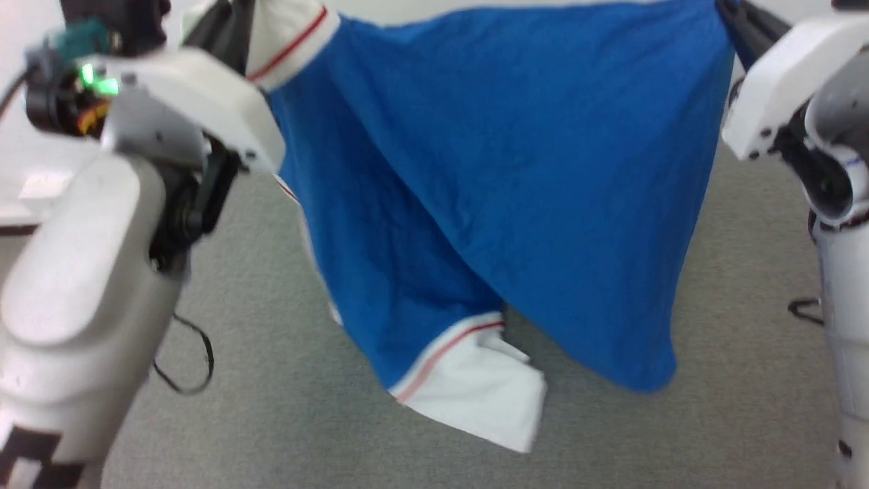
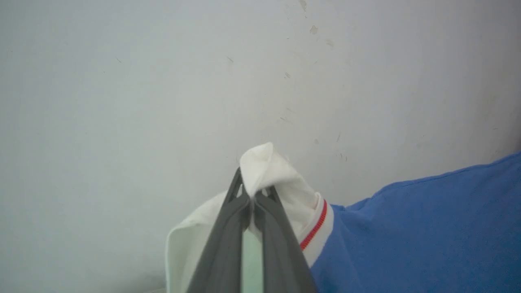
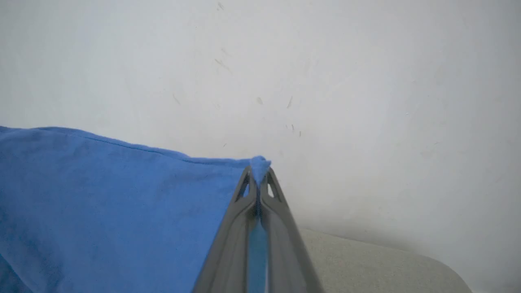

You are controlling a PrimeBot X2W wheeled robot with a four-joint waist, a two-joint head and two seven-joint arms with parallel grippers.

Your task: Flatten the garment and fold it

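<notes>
Hanging from left fingers and right fingers, the garment sags.

We see a grey, cloth-like surface covering the table from near to far, plain and evenly lit. At the far left a pale ledge sits above it with a dark strip along its lower edge. It is too blurred for us to say what it is. A thin black cable loop shows against the surface at the near left, and a smaller black loop shows at the right. Beyond the surface stands a white wall, flecked with small scuffs and chips. The surface runs up to it.
</notes>
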